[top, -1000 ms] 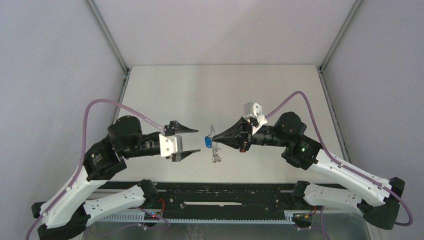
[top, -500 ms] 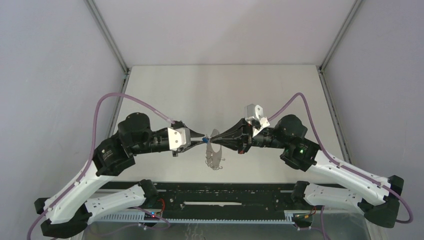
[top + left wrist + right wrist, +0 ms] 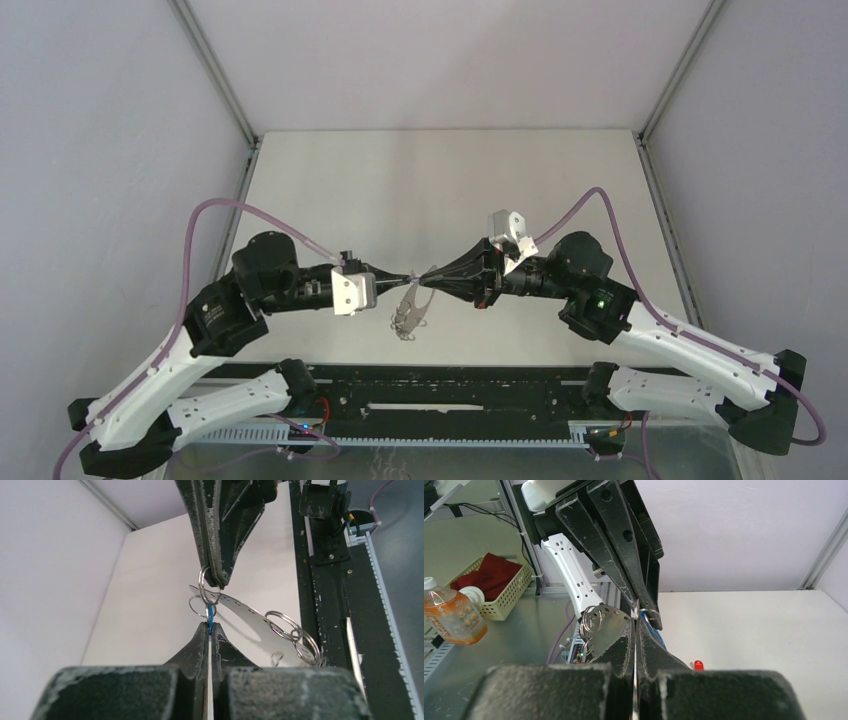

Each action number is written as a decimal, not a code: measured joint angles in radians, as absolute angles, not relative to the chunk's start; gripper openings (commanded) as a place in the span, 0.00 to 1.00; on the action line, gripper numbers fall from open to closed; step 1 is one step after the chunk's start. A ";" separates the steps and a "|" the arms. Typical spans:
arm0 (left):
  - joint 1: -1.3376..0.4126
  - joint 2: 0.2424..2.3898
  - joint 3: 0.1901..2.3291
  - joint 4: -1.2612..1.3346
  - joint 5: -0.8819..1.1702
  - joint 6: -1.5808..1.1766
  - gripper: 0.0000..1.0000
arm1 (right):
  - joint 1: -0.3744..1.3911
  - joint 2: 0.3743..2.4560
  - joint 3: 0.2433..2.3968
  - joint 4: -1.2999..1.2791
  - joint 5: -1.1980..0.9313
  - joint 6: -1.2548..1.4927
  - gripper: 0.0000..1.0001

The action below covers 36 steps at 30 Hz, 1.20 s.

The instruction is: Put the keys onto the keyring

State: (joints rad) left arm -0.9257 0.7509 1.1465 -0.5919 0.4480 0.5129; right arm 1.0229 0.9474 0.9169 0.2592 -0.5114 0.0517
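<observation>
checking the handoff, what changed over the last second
The left gripper moved right up to the right gripper and shut on the blue key. The hanging keyring swung a little to the left. The right gripper stayed shut on the keyring, about where it was.

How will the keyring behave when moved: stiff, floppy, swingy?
Likely swings: the keyring dangles from the shut right end effector. It holds flat while hanging, so probably stiff; thin, likely light. Its small rings hang loose and may snag.
</observation>
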 measured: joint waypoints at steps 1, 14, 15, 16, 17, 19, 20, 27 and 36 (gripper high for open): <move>-0.928 0.748 1.144 -0.592 0.448 0.531 0.00 | 1.023 0.947 0.917 0.259 -0.510 0.052 0.00; -0.970 0.744 1.143 -0.612 0.429 0.730 0.00 | 1.024 0.947 0.911 0.259 -0.504 0.051 0.00; -0.973 0.745 1.143 -0.617 0.429 0.740 0.00 | 1.024 0.947 0.910 0.258 -0.503 0.051 0.00; -0.975 0.745 1.143 -0.620 0.429 0.746 0.00 | 1.024 0.947 0.910 0.257 -0.503 0.051 0.00; -0.979 0.746 1.143 -0.625 0.429 0.759 0.00 | 1.024 0.947 0.910 0.256 -0.502 0.051 0.00; -0.988 0.745 1.143 -0.638 0.428 0.782 0.00 | 1.025 0.947 0.910 0.253 -0.502 0.050 0.00; -0.994 0.745 1.143 -0.643 0.428 0.796 0.00 | 1.028 0.947 0.910 0.252 -0.502 0.050 0.00; -1.019 0.749 1.144 -0.665 0.422 0.837 0.33 | 1.032 0.947 0.910 0.252 -0.502 0.050 0.00; -1.026 0.765 1.147 -0.654 0.397 0.722 0.43 | 1.032 0.947 0.910 0.251 -0.471 0.051 0.00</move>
State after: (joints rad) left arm -1.0256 0.7647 1.1465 -0.6544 0.3969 0.7219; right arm 1.0317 0.9474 0.9096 0.2512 -0.4713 0.0505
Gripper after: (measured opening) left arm 0.425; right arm 0.006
